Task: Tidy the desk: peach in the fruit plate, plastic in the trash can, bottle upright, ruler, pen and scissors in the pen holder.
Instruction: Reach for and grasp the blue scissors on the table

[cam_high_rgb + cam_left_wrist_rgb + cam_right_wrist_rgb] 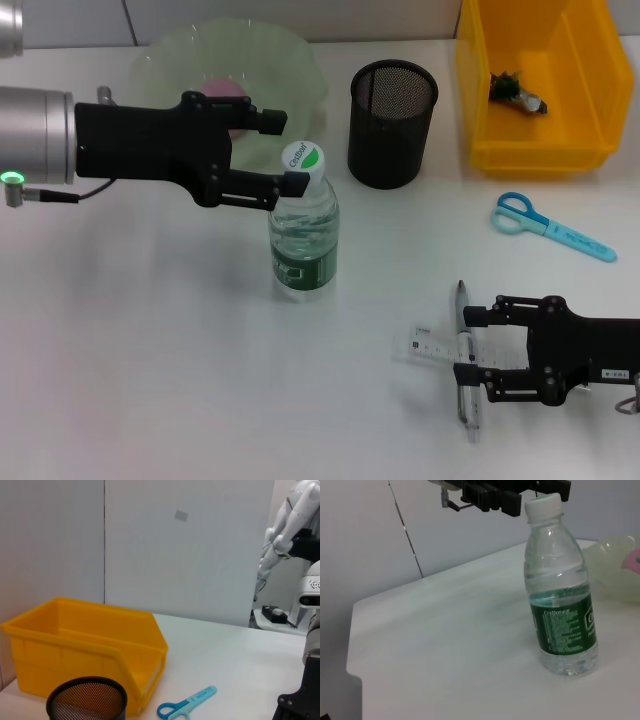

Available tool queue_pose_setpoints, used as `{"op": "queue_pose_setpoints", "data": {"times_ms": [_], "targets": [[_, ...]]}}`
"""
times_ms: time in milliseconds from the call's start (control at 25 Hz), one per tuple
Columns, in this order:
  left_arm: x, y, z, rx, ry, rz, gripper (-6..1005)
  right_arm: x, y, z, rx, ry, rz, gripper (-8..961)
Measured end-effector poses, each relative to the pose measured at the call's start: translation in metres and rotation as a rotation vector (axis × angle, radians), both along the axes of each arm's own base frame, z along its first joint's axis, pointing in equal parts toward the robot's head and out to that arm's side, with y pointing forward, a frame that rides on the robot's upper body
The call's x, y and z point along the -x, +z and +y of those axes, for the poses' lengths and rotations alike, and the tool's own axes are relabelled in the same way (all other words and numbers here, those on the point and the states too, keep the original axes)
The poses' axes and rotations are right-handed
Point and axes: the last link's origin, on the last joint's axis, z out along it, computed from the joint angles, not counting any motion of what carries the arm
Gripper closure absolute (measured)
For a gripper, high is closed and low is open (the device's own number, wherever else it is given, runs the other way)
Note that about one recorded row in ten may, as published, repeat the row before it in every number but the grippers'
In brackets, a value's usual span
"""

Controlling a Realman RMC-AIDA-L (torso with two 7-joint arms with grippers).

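The left gripper, jaws parted beside the upright bottle, is about to grasp it, while the right gripper is straddling pen and ruler, jaws wide.

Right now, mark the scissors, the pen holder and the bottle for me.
scissors [553, 228], head view, on the blue blade cover just past the handles.
pen holder [392, 140], head view, on its black mesh wall.
bottle [563, 630], right wrist view, on the green label.

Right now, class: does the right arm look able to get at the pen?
Probably yes. The right tool is open and already straddles the pen, which lies across the ruler; nothing else crowds it.
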Motion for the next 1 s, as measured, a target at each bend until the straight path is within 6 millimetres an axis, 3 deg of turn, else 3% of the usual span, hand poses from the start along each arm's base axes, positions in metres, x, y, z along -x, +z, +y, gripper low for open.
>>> {"op": "queue_pose_setpoints", "data": {"times_ms": [1000], "targets": [[0.006, -0.008, -0.006, 0.002, 0.002, -0.062, 231, 0.001, 0.016, -0.013, -0.127, 0.083, 0.103, 210]]}}
